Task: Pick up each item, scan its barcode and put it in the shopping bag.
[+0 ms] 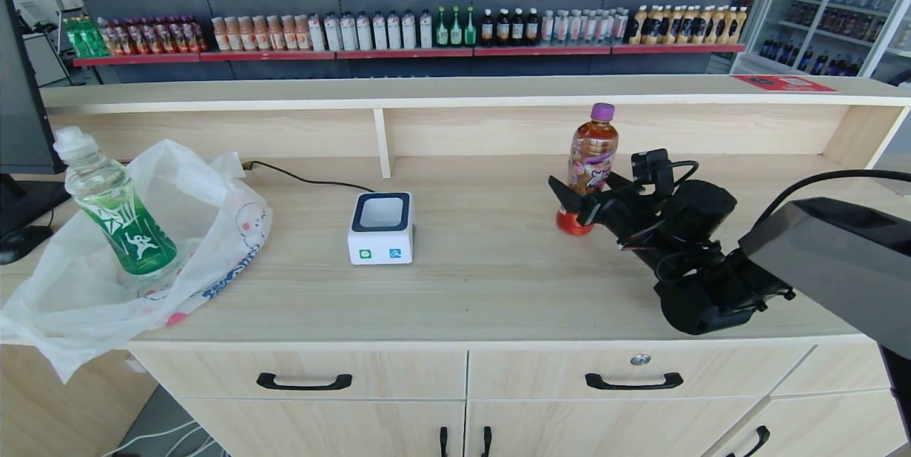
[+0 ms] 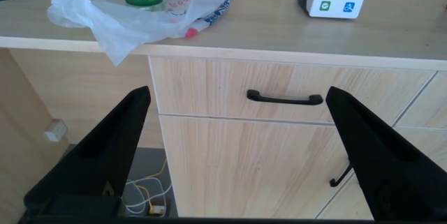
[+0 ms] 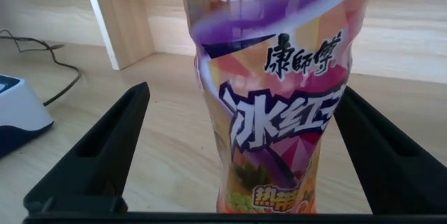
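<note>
Around the bottle (image 1: 593, 147), right tool (image 1: 573, 202) splayed.

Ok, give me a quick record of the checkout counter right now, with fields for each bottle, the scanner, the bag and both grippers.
tea bottle: upright on the counter, purple cap, toward the robot's right, not yet lifted
right gripper: open, straddling the tea bottle with a gap on each side
green bottle: standing inside the shopping bag
shopping bag: white plastic, at the counter's left end
scanner: white box, mid-counter, between bag and tea bottle
left gripper: open, low in front of the drawers, holding nothing
</note>
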Robot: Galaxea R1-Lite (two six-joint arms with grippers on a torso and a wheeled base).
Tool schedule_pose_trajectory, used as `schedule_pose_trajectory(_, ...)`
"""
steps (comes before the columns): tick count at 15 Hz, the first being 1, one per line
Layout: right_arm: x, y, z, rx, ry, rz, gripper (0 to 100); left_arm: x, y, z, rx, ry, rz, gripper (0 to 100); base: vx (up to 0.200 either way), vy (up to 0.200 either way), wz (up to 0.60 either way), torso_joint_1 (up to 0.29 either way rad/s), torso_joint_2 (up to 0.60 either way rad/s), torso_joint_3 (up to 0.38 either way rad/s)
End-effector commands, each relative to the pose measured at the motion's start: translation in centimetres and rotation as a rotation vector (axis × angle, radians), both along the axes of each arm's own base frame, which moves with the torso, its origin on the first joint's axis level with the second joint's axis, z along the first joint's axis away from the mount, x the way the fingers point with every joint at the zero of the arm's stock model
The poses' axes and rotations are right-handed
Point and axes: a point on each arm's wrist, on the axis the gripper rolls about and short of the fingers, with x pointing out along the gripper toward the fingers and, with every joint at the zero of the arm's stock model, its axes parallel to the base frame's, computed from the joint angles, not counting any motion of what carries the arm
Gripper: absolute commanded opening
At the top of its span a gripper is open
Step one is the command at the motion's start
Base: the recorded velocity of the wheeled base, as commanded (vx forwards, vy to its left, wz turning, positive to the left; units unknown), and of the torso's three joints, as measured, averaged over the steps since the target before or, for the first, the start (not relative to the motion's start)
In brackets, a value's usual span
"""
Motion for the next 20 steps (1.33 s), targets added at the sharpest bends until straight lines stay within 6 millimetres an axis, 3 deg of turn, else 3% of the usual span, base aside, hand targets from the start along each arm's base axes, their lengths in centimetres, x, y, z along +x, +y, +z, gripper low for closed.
schedule_pose_trajectory(1, 0.4, 0.0, -0.6, -0.008, 0.007, 0.017, 100, 0.0, 0.0, 0.0, 0.0, -0.001, 0.0, 100, 0.0, 0.0, 0.0, 0.0, 0.0, 0.0)
schedule_pose_trajectory(4, 1.4, 0.3, -0.7, -0.008, -0.018, 0.026, 100, 0.0, 0.0, 0.0, 0.0, -0.001, 0.002, 100, 0.0, 0.0, 0.0, 0.0, 0.0, 0.0)
schedule_pose_trajectory(7, 2.7, 0.1, 0.6, -0.003, -0.04, 0.015, 100, 0.0, 0.0, 0.0, 0.0, -0.001, 0.0, 100, 0.0, 0.0, 0.0, 0.0, 0.0, 0.0)
schedule_pose_trajectory(12, 3.1, 0.1, 1.1, -0.004, -0.042, 0.017, 100, 0.0, 0.0, 0.0, 0.0, -0.001, 0.0, 100, 0.0, 0.0, 0.0, 0.0, 0.0, 0.0)
schedule_pose_trajectory(13, 3.0, 0.1, 1.1, -0.003, -0.038, 0.017, 0, 0.0, 0.0, 0.0, -0.002, -0.001, 0.0, 100, 0.0, 0.0, 0.0, 0.0, 0.0, 0.0)
schedule_pose_trajectory(20, 3.0, 0.1, 1.2, -0.001, -0.048, 0.012, 0, 0.0, 0.0, 0.0, -0.008, 0.001, 0.0, 100, 0.0, 0.0, 0.0, 0.0, 0.0, 0.0)
